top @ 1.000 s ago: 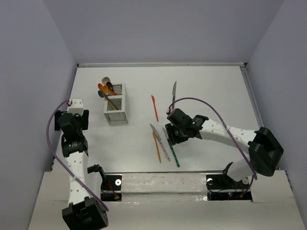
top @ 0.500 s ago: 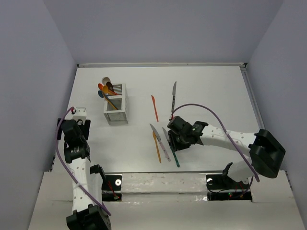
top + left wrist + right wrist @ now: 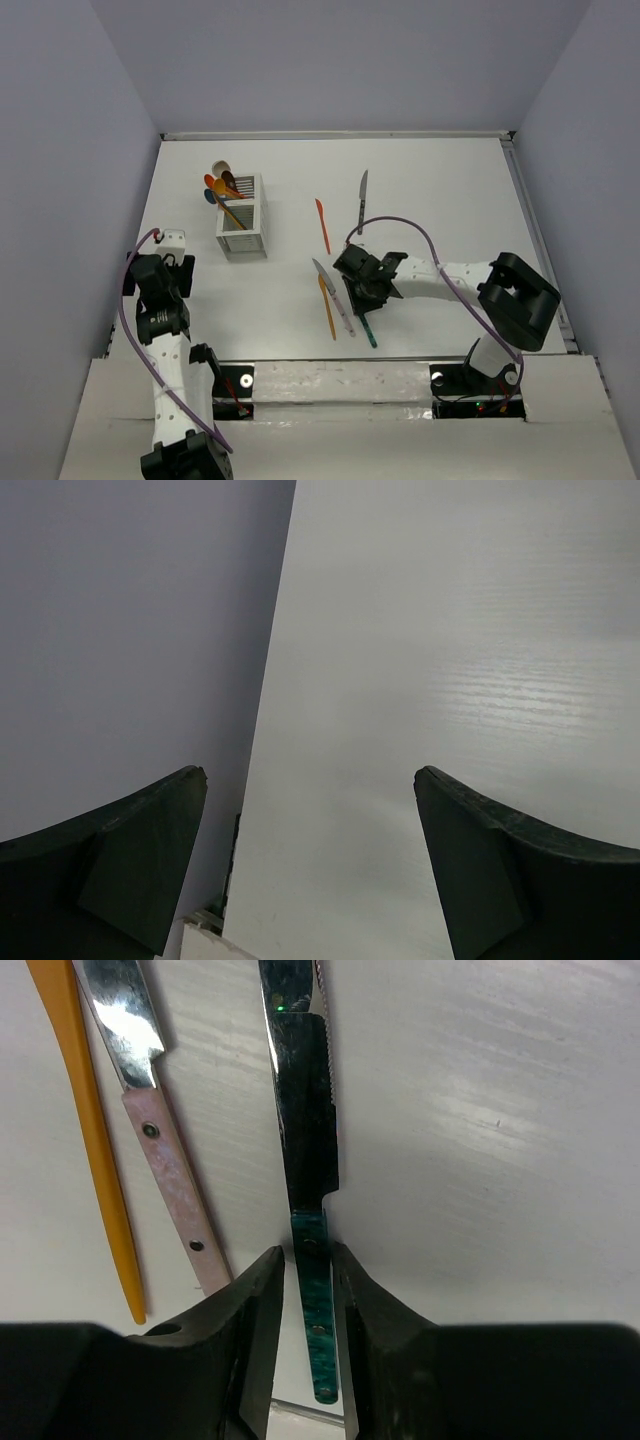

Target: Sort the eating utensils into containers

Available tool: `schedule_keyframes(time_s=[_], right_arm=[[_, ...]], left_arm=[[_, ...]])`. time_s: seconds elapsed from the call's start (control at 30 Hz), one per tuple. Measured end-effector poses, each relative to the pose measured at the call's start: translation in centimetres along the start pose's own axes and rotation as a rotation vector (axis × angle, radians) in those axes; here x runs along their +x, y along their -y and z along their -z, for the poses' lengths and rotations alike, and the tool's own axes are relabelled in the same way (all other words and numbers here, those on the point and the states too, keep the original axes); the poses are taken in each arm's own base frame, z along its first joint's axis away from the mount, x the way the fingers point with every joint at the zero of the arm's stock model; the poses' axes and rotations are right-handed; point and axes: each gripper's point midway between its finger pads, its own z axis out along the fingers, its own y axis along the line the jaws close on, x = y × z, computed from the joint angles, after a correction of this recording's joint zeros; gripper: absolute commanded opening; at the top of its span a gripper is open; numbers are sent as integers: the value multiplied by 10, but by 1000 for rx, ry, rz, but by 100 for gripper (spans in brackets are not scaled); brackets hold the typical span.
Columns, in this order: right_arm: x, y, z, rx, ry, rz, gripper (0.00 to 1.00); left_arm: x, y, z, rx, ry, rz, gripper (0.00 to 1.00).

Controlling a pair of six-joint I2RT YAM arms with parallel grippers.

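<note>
Claw, right [image 3: 308, 1290]: jaws set narrow, one finger on either side of the handle of the teal-handled knife [image 3: 318, 1360], which lies flat on the table [image 3: 450, 190]. Whether the pads already press it you cannot tell from the wrist view.

Immediately to that claw's left: pink-handled knife [image 3: 175, 1175], one; then orange knife [image 3: 95, 1140], one, alongside it.

Beyond the claw, away from the bases: second orange knife [image 3: 322, 226], one; silver-bladed knife [image 3: 362, 198], one.

Well off to the claw's left: white caddy [image 3: 243, 250], one, with spoons [image 3: 222, 186] standing in its far end. You can count at least four, but their bowls overlap, so no exact count.

Far left, near the wall: left claw [image 3: 310, 790], spread wide, holding nothing.

Progress, by your reckoning: the spoons appear sorted; five knives lie loose (none shows in the caddy yet), so roughly half remains.
</note>
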Motion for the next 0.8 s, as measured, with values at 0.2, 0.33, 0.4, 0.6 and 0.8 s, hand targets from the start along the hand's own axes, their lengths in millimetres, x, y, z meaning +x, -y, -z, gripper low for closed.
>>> schedule_keyframes(time_s=[0.2, 0.33, 0.4, 0.6, 0.8], right_arm=[[-10, 1, -5, 56, 9, -25, 0], [-13, 3, -5, 80, 26, -43, 0], [-14, 5, -4, 99, 46, -51, 0], [-31, 29, 17, 203, 147, -5, 0], [-130, -12, 124, -43, 635, 147, 0]], left_arm=[[4, 1, -2, -5, -7, -12, 99], [4, 0, -3, -12, -1, -15, 99], [5, 1, -4, -11, -3, -19, 99], [3, 4, -5, 5, 7, -14, 99], [-4, 11, -7, 40, 41, 37, 99]])
